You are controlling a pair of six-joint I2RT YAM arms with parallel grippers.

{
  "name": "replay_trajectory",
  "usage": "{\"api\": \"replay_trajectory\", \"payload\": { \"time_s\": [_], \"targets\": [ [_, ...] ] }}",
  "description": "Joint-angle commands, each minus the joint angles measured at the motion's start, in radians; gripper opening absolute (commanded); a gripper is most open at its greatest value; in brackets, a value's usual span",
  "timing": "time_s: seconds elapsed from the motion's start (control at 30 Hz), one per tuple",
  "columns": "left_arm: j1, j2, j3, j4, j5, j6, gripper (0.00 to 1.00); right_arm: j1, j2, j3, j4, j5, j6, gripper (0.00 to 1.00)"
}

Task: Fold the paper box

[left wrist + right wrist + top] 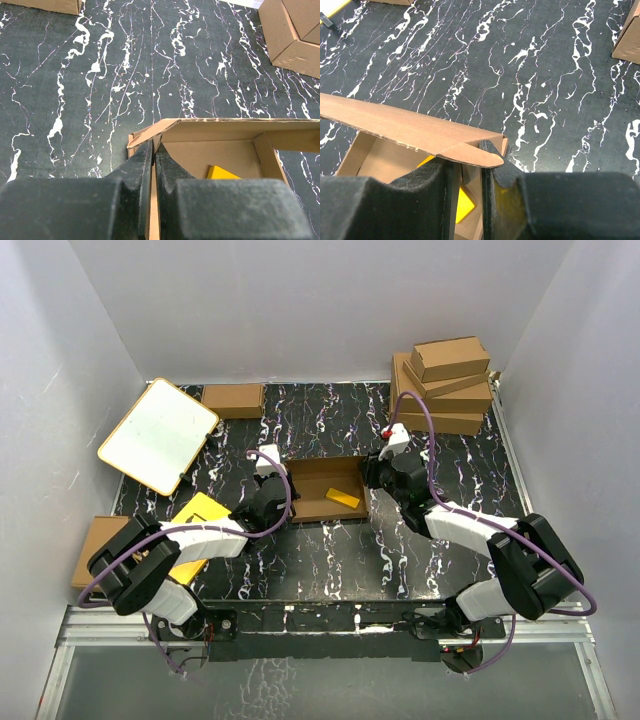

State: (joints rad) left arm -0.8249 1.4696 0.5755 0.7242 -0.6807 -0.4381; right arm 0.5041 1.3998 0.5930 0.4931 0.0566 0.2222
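The paper box (pixel 322 478) lies in the middle of the table as an open brown tray, with a yellow card (pixel 345 500) inside. My left gripper (pixel 284 494) is shut on the box's left wall (pixel 152 200), near the far corner where a small flap leans over. My right gripper (pixel 368 480) straddles the right wall (pixel 490 220). Its jaws stand slightly apart, and the yellow card (pixel 462 205) shows through the gap. The far long flap (pixel 410 130) tilts over the tray and covers my right gripper's (pixel 469 155) left fingertip.
Several folded brown boxes (pixel 445 385) are stacked at the back right, and one more (pixel 233 398) sits at the back centre-left. A white board with an orange rim (pixel 158 435) leans at the left. A yellow flat card (pixel 195 515) and brown cardboard (pixel 95 545) lie at the near left.
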Motion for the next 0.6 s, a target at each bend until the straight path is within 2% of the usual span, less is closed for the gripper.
{"api": "replay_trajectory", "payload": {
  "time_s": [0.0, 0.57],
  "targets": [
    [-0.025, -0.033, 0.001, -0.045, 0.080, -0.034, 0.00, 0.035, -0.004, 0.038, -0.021, -0.093, 0.068, 0.25],
    [-0.025, -0.043, 0.014, -0.087, 0.111, -0.043, 0.00, 0.037, 0.006, 0.056, -0.051, -0.127, 0.106, 0.27]
  ]
}}
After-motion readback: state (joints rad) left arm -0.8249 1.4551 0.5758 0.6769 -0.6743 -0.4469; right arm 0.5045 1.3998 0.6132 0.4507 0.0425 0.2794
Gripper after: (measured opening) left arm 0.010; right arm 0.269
